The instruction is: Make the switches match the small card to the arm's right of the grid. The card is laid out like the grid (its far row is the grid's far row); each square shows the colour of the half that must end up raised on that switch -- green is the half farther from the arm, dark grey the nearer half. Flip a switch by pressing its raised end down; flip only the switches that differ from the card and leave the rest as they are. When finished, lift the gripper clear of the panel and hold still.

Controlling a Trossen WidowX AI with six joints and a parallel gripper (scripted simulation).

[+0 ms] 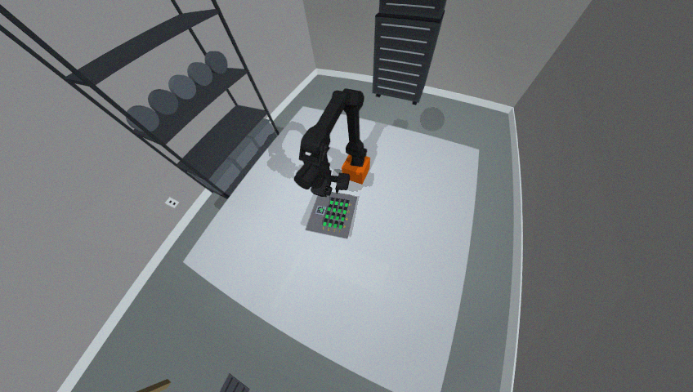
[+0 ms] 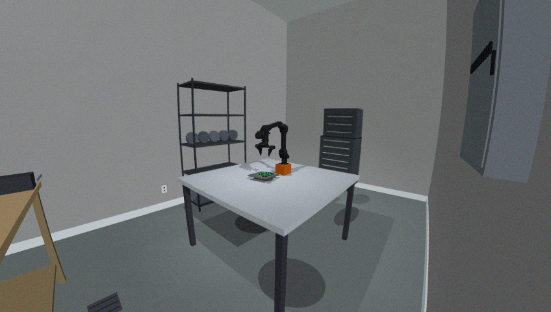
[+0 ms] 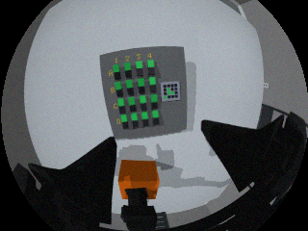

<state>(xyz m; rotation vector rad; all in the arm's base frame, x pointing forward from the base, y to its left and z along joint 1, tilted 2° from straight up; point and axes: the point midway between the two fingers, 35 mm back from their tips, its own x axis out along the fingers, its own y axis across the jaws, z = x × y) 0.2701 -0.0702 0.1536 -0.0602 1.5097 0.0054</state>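
A dark grey panel [image 3: 171,117] [image 1: 315,226] lies on the table, with a grid of green and dark switches [image 3: 141,83] in rows A to D and columns 1 to 4. On every switch the green half is the farther one. Which halves are raised is too small to tell surely. The small card [image 3: 170,90] [image 1: 320,210] sits beside column 4, mostly dark with a few green squares; its exact pattern is blurred. My gripper [image 3: 160,134] [image 2: 264,155] is open and empty, high above the panel and touching nothing.
The arm stands on an orange base block [image 1: 356,173] [image 2: 283,169] [image 3: 139,170] close behind the panel's near edge. Both rest on the white table [image 1: 389,252] [image 2: 270,201]. A shelf rack [image 2: 218,143] and a drawer cabinet [image 2: 340,150] stand beyond the table.
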